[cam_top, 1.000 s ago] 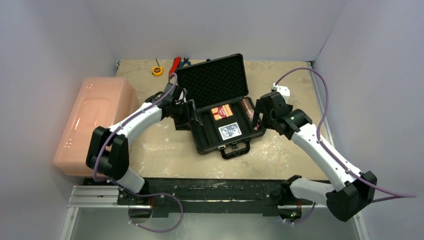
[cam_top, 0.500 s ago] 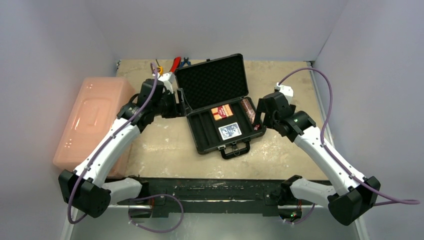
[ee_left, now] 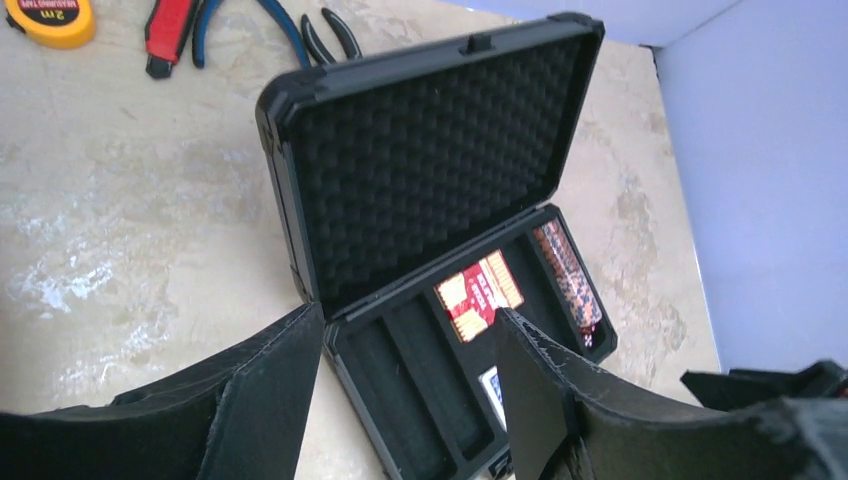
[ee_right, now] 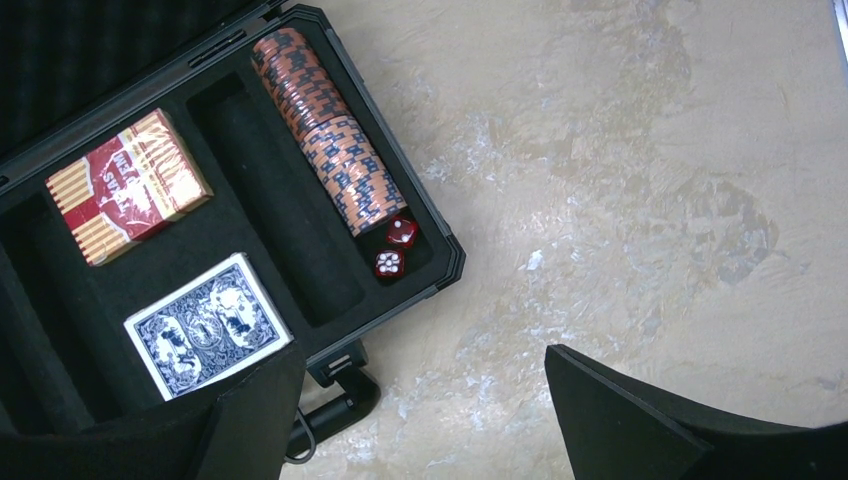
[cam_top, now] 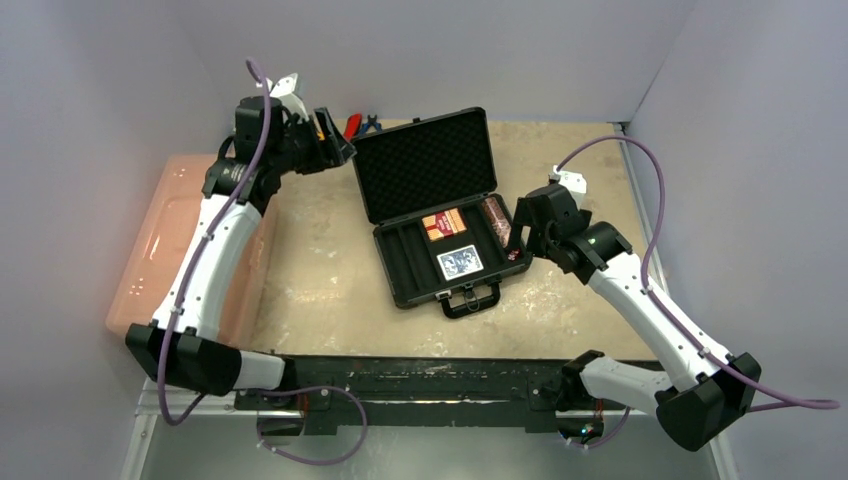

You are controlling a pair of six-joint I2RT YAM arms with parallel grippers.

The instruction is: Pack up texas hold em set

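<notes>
1. The black case (cam_top: 425, 178) is seen lying open near the middle of the surface (cam_top: 320, 290), with its handle (cam_top: 470, 300) turned toward the near edge.
2. The blue deck (cam_top: 459, 263) is laid in a nearer pocket, and the red deck (cam_top: 445, 223) is set just behind it.
3. The chip roll (ee_right: 325, 140) is seated along the case's right wall, with two red dice (ee_right: 401, 232) tucked at its near end.
4. The right claw (ee_right: 422, 350) is held just beside that right wall, its fingers spread and nothing caught between them.
5. The foam-lined lid is stood up at the case's far side.
6. The left claw (ee_left: 408, 315) is held high by the far-left corner, spread and empty.
7. Pliers (ee_left: 172, 28) and a tape measure (ee_left: 48, 12) are found at the far edge, and a pink bin (cam_top: 190, 230) along the left edge.
</notes>
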